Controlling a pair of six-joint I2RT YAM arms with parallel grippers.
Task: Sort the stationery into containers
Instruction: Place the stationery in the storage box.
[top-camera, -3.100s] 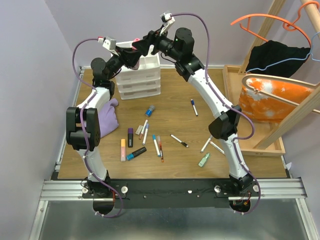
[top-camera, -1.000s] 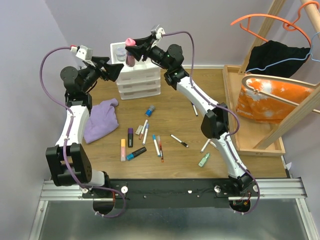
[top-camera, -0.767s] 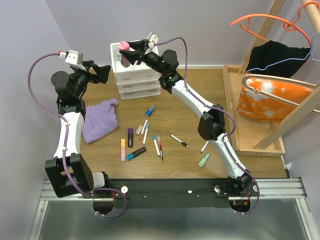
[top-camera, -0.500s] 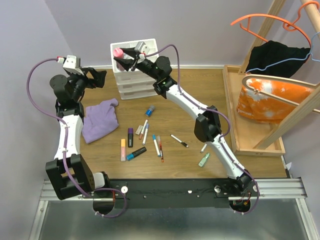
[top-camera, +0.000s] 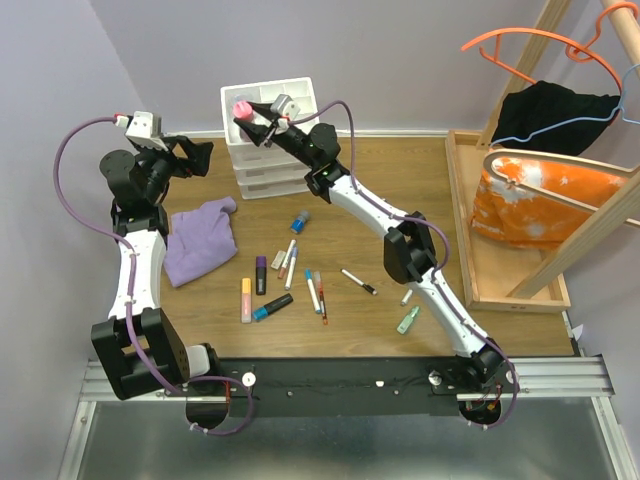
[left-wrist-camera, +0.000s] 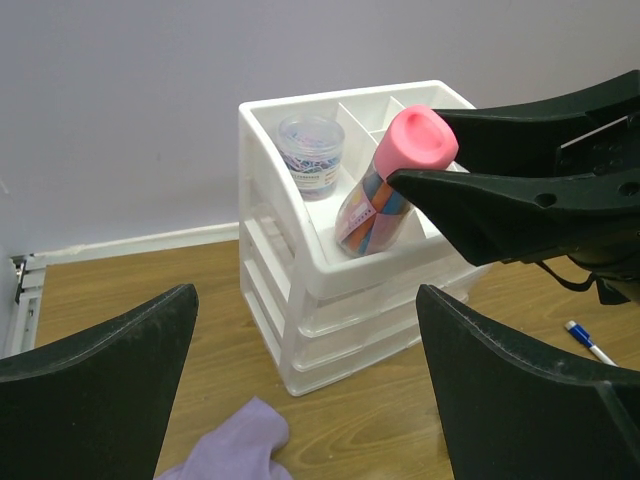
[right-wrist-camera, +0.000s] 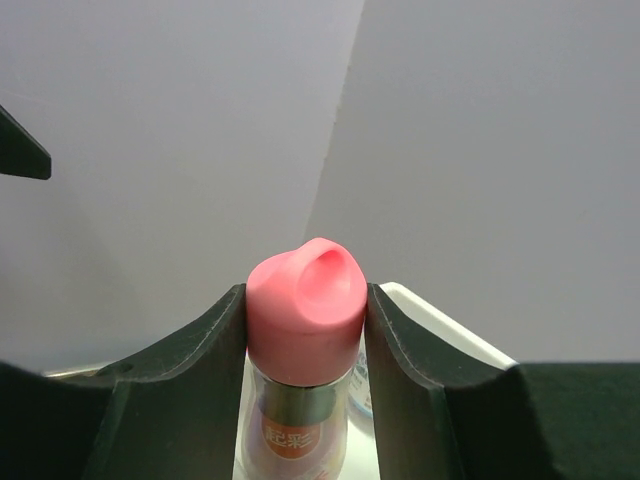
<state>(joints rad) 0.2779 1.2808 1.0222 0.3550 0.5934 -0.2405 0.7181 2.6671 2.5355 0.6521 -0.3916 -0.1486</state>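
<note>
We see the right gripper (top-camera: 252, 113) clamped on the cap of a pink-capped tube with a colourful label (left-wrist-camera: 385, 190). The tube leans inside a front top compartment of the white plastic three-drawer organiser (left-wrist-camera: 330, 290) and is not yet released. A small clear tub of coloured clips (left-wrist-camera: 310, 150) sits in the same compartment, behind the tube. The left gripper (top-camera: 193, 156) hangs spread wide, empty, left of the organiser. We judge the sorting barely begun: roughly a dozen loose pens, markers and highlighters (top-camera: 261, 275) lie on the wooden table (top-camera: 500, 320).

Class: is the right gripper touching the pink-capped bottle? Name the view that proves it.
Touching. The right wrist view shows the right gripper with both fingers pressed against the pink-capped bottle, no gap.
</note>
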